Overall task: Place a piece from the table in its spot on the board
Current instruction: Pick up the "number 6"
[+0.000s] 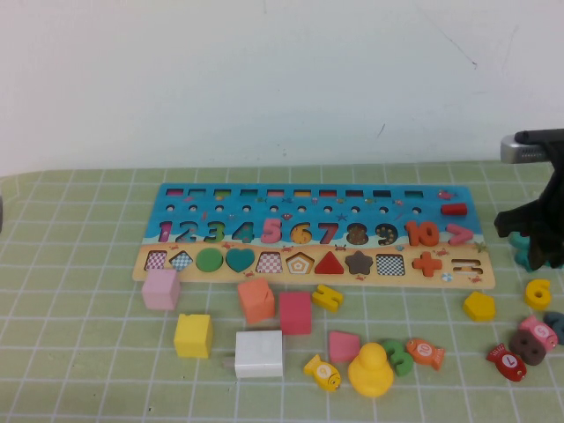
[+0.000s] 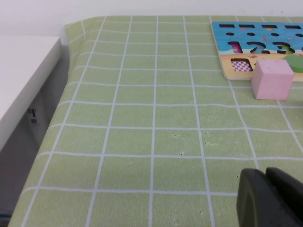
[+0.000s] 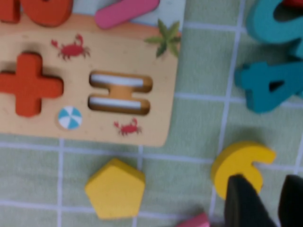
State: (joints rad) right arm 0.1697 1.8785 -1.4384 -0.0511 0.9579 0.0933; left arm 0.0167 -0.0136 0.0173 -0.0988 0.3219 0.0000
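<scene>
The yellow numeral "6" [image 1: 538, 293] lies on the table to the right of the board [image 1: 176, 196], near the table's right edge. In the right wrist view the "6" [image 3: 236, 163] sits just ahead of my right gripper [image 3: 267, 201]. The gripper is only partly open and empty, and one finger [image 3: 244, 203] overlaps the numeral's edge. In the high view my right gripper [image 1: 536, 242] hangs a little behind the "6". The board's corner [image 3: 142, 127] shows with its equals cut-out. My left gripper [image 2: 266, 191] is shut and empty, low over the table left of the board [image 2: 284, 35].
A yellow pentagon block [image 1: 478, 306] [image 3: 115, 189] lies beside the "6". Teal numerals [image 3: 270, 85] lie behind it, fish pieces [image 1: 507, 361] in front. A yellow "5" [image 1: 327, 297], several cubes and a yellow duck [image 1: 370, 370] lie before the board. A pink cube [image 2: 271, 79] stands at the board's left corner.
</scene>
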